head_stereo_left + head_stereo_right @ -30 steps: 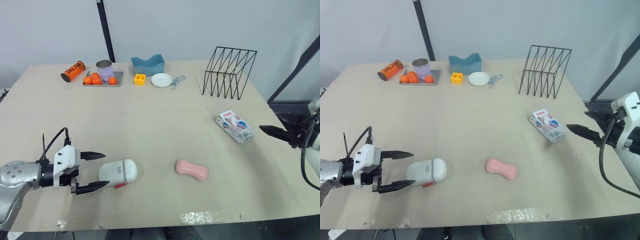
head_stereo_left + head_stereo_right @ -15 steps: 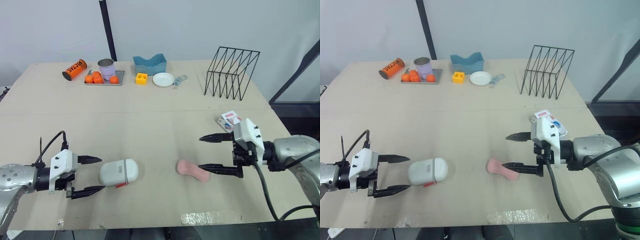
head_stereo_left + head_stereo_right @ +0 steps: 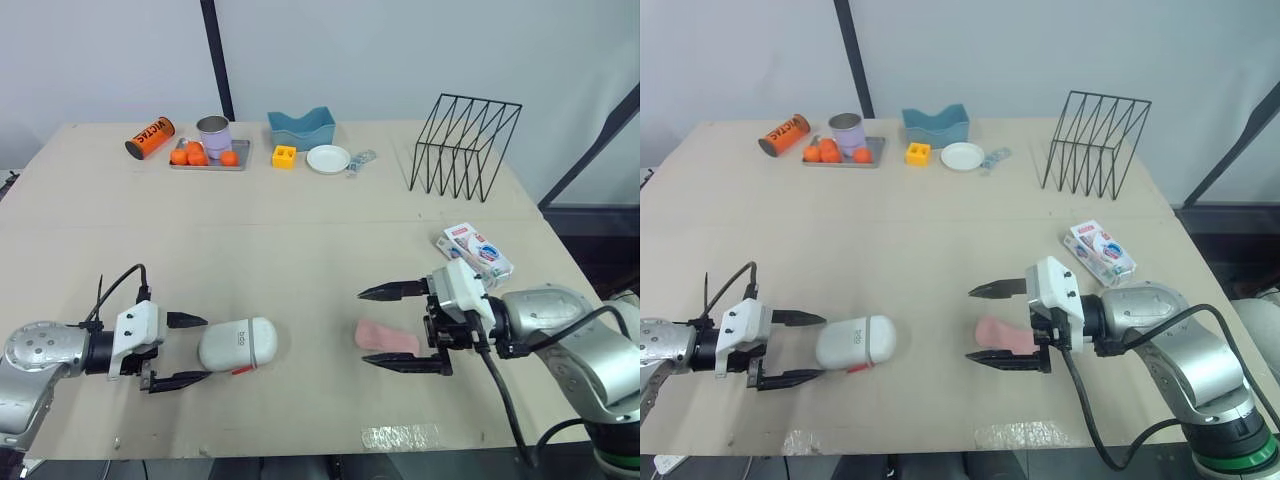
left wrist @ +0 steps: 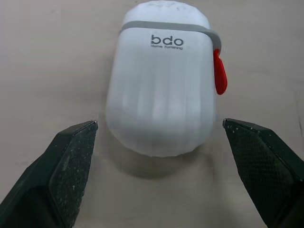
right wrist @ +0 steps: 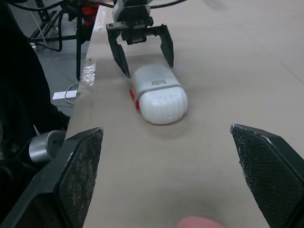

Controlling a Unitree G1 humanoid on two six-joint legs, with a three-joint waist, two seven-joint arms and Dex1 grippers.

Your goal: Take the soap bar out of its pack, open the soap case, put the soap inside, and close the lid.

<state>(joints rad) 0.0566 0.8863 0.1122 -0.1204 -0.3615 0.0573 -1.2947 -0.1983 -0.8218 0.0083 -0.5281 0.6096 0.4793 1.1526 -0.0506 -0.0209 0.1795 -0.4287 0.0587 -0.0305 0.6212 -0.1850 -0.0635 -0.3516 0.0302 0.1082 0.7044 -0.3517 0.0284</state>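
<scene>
Left eye view: a tan surface [image 3: 300, 260] carries a white oval soap case [image 3: 238, 343] lying on its side near the front, its lid shut. The left gripper [image 3: 207, 348] sits just beside the case's end, fingers spread wide, tips on either side of that end, holding nothing. Near the case, toward the robot's right, lies the bare pink soap bar [image 3: 388, 337]. The right gripper [image 3: 362, 328] is spread wide with one finger on each side of the bar; whether they touch it cannot be told. The empty-looking soap pack [image 3: 475, 252] lies apart, farther back on the right. Along the back edge stand a black wire rack [image 3: 462, 143], an orange can [image 3: 150, 138], a tray of oranges [image 3: 205, 160], a blue holder [image 3: 300, 128] and a white plate [image 3: 327, 158]. Left wrist view: the case, marked "bdo", with a red tab [image 4: 219, 71] on one side, lies between two parted fingertips [image 4: 71, 166], gaps on both sides. Right wrist view: the right gripper's fingers stand wide apart, a sliver of pink soap between them, and beyond it the case with the left gripper open behind.
</scene>
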